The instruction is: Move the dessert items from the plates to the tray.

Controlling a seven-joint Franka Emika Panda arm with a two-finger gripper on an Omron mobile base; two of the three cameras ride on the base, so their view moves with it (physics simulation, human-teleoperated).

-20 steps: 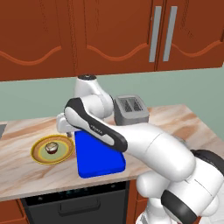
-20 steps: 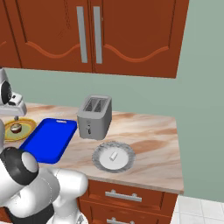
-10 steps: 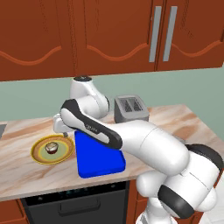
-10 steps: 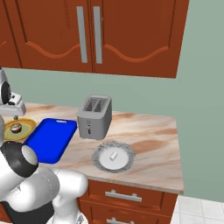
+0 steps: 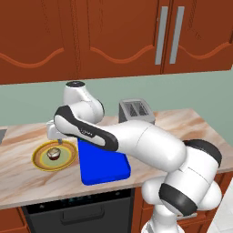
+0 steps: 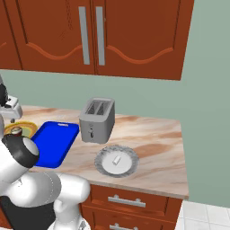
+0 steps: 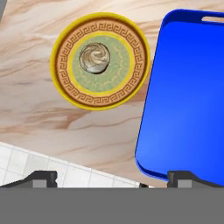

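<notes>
Cupcake [image 7: 96,58] on yellow-rimmed plate [image 7: 65,83] (no legible writing)

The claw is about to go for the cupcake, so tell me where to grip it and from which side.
Grip the cupcake low on its wrapper, across its round sides, coming straight down from above. It stands upright in the middle of the yellow plate, whose raised rim would likely hinder a low sideways approach. The claw looks open, above the counter beside the plate.
</notes>
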